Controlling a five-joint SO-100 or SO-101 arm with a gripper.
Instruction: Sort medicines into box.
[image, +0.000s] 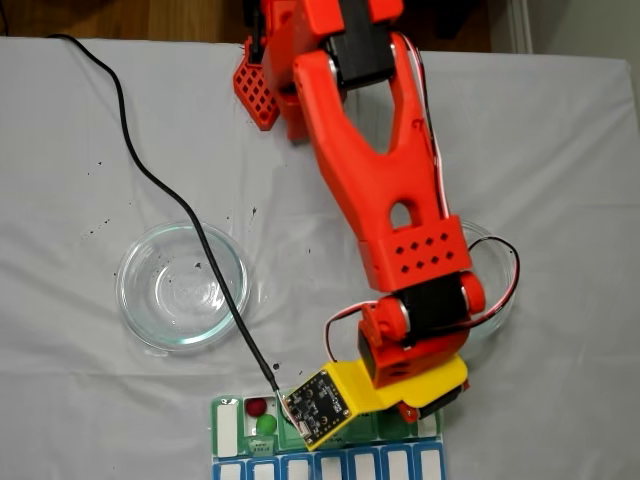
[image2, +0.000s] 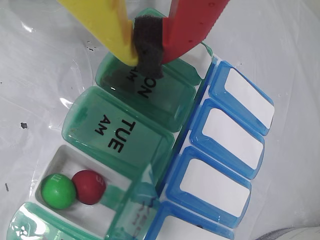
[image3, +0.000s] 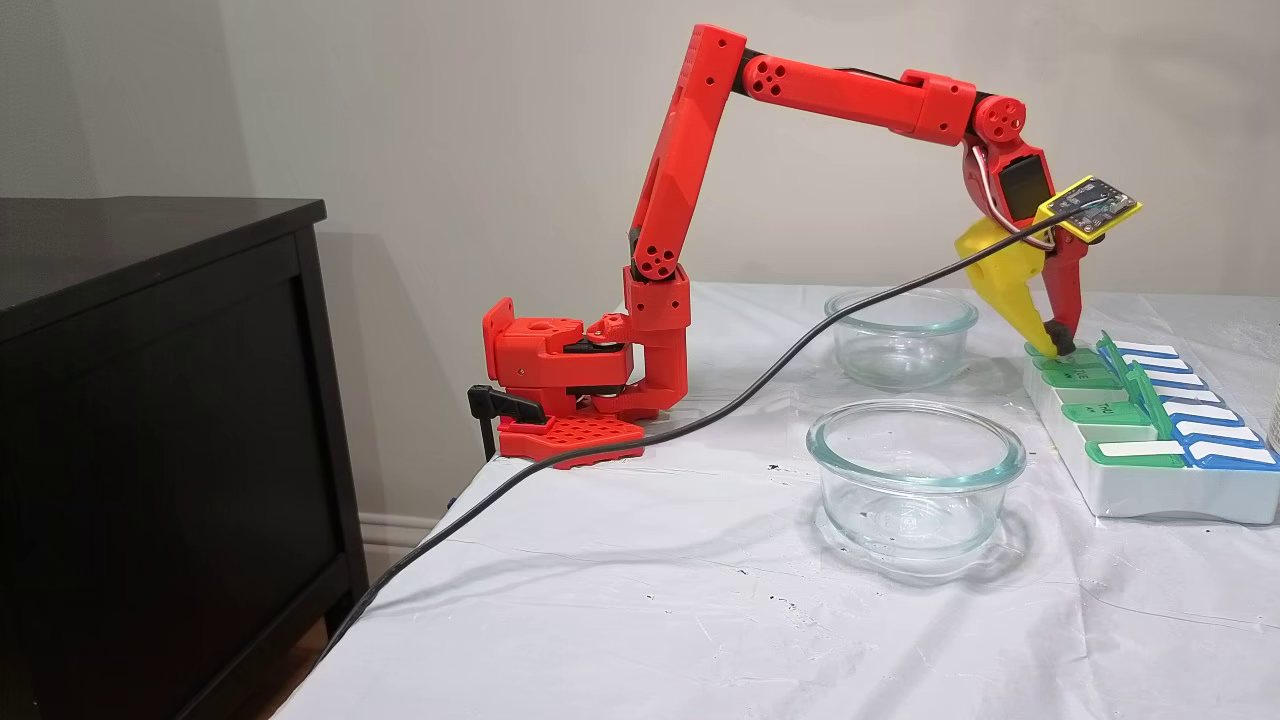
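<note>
Where lid open: red, green medicines (image2: 75, 188)

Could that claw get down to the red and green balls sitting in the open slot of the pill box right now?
Probably yes. The slot's lid stands open, so the red ball and green ball lie uncovered. The gripper is pressed shut over the MON lid, two slots away, with nothing between.
</note>
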